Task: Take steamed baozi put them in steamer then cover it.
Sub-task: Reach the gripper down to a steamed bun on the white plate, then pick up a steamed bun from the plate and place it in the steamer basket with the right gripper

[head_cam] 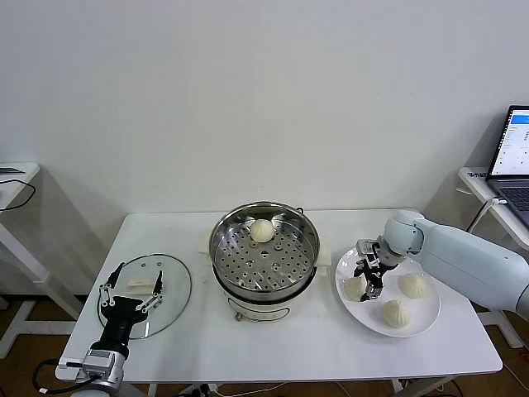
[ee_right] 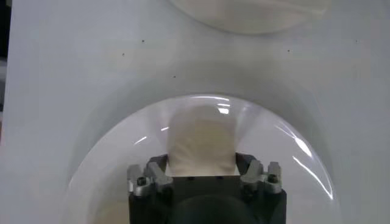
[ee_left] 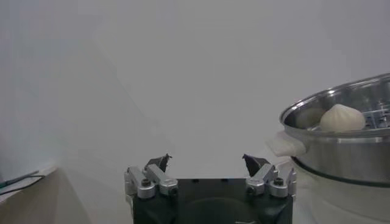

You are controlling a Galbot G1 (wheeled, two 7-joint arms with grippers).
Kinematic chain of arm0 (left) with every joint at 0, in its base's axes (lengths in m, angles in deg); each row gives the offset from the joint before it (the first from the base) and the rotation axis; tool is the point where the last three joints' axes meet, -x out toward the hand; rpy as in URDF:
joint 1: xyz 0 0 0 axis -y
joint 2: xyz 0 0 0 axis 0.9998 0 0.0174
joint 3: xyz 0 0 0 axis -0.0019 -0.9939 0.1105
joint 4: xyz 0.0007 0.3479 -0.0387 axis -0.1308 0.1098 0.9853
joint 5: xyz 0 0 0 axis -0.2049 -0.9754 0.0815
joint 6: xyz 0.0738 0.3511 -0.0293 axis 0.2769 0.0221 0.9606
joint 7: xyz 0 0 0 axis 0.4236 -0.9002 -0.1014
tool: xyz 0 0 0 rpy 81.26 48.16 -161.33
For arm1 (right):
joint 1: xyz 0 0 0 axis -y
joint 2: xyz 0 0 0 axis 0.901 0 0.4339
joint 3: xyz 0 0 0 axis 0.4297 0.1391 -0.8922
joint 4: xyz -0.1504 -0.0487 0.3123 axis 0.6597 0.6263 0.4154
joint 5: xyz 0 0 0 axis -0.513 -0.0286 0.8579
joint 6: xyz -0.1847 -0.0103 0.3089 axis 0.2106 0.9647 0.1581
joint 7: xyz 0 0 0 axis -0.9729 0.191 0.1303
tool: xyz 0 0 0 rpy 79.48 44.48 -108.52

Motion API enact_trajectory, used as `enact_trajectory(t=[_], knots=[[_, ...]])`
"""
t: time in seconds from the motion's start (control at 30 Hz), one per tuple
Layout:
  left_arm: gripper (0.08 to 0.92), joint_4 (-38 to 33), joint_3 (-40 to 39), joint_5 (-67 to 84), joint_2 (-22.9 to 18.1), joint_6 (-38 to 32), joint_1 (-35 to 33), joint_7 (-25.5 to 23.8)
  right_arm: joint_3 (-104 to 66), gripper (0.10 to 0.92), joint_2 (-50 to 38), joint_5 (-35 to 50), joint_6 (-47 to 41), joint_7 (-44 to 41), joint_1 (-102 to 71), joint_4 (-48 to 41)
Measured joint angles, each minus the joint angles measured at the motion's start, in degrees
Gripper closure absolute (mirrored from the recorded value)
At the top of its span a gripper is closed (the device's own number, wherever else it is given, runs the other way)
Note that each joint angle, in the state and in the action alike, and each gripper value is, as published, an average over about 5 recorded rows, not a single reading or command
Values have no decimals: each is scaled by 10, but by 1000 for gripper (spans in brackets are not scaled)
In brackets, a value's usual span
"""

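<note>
The steel steamer stands mid-table with one baozi on its perforated tray; both also show in the left wrist view, the steamer and the baozi. My right gripper is down on the white plate, closing on the leftmost baozi. In the right wrist view that baozi is between the fingers of my right gripper. Two more baozi lie on the plate. The glass cover lies flat at the left. My left gripper is open over its near edge and empty.
A laptop stands on a side table at the far right. Another side table is at the far left. The white table's front edge runs just below the plate and the cover.
</note>
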Motion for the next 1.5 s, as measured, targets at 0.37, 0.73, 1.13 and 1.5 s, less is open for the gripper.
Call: enact_trajectory(t=[0.37, 0.73, 1.13, 1.5], knots=[[177, -3, -1, -1, -2, -1, -2, 0, 9, 372, -20, 16, -4, -12, 23, 20], [177, -8, -4, -6, 1, 0, -1, 1, 118, 370, -77, 108, -30, -26, 181, 114], [177, -16, -5, -6, 10, 1, -1, 0, 263, 364, -64, 236, -91, -21, 413, 222], [177, -19, 3, 0, 15, 3, 1, -1, 276, 364, 54, 315, -160, 15, 458, 236]])
